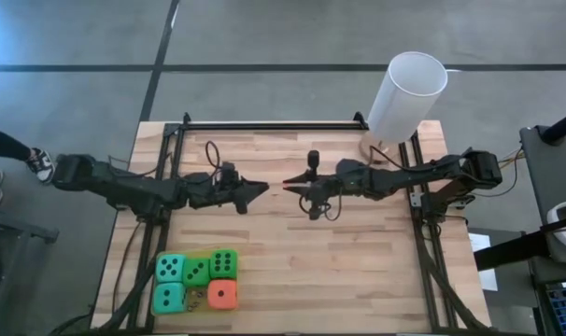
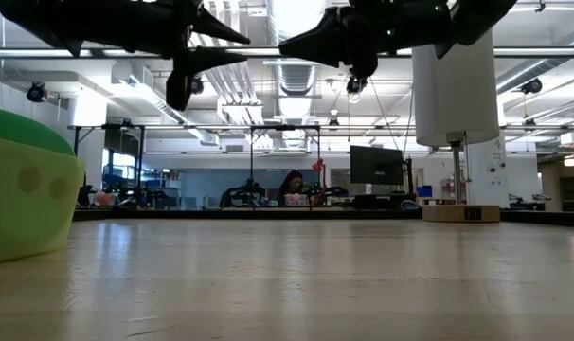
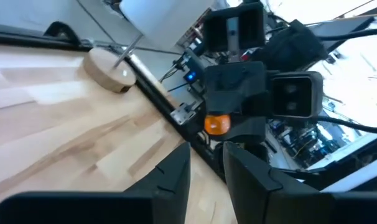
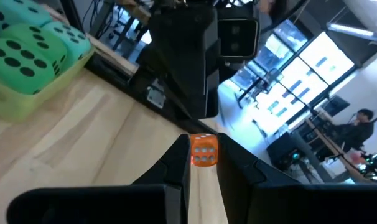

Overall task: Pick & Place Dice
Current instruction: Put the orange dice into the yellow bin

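Observation:
Five soft dice, two teal (image 1: 169, 269), two green (image 1: 223, 262) and one orange-red (image 1: 222, 294), sit clustered on a yellow-green base (image 4: 27, 99) near the table's front left. Both grippers hover level above the table's middle, tip to tip. My right gripper (image 4: 203, 140) is shut on a small orange die with white pips (image 4: 203, 152); the left wrist view shows this die (image 3: 216, 123) head-on. My left gripper (image 3: 207, 152) faces it a short way off, fingers slightly apart with nothing between them. My right gripper pinches the small orange die's two opposite sides (image 4: 195, 152) between its two fingertips. The fingers lie level and point toward the table's left. The die is lifted clear, high above the wood, a pipped face turned back toward the wrist camera.
A tall white cylinder (image 1: 406, 98) stands on a round wooden foot (image 3: 107, 68) at the table's far right corner. Black frame rails (image 1: 264, 125) run along the far edge and both sides. Bare wood (image 1: 339, 271) lies right of the dice.

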{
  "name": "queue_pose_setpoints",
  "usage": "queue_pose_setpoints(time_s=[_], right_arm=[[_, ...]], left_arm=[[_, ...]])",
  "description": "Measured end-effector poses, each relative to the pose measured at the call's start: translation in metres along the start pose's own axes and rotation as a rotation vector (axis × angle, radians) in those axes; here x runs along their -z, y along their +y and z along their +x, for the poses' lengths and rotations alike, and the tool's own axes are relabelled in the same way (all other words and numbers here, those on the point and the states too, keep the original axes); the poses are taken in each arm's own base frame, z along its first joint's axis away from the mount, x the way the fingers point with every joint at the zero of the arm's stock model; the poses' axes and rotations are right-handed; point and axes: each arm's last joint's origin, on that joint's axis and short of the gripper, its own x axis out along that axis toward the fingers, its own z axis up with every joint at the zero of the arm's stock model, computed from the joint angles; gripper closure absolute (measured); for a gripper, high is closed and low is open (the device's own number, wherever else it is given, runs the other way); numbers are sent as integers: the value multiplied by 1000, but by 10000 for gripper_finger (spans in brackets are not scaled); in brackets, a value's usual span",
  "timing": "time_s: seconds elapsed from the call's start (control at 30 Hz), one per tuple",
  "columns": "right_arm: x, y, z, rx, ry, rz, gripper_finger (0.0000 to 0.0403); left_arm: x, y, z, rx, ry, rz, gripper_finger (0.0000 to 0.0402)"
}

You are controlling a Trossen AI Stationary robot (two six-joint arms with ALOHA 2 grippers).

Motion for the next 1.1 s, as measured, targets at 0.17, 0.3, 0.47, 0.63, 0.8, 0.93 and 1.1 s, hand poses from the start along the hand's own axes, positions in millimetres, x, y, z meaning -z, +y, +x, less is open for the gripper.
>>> queue_pose_setpoints(time_s=[0.17,0.3,0.47,0.63,0.8,0.93,1.1], right_arm=[[-1,1,-2,23,-43,2,354],[-2,6,3,11,-46,1,354],[5,15,18,-22,-24,-16,354],[8,17,31,-23,-4,-18,354],[9,18,33,-27,-1,-26,354],[6,17,29,-26,-12,-25,354],[2,16,29,-20,-37,-38,354]], left_arm=[[-1,-2,2,2,4,6,305],[1,-1,5,-1,7,2,303],[2,-4,12,18,41,7,300],[5,-4,14,16,78,31,301],[7,-2,14,-7,97,22,300],[7,-3,14,5,100,17,293],[7,-2,15,8,113,38,283]])
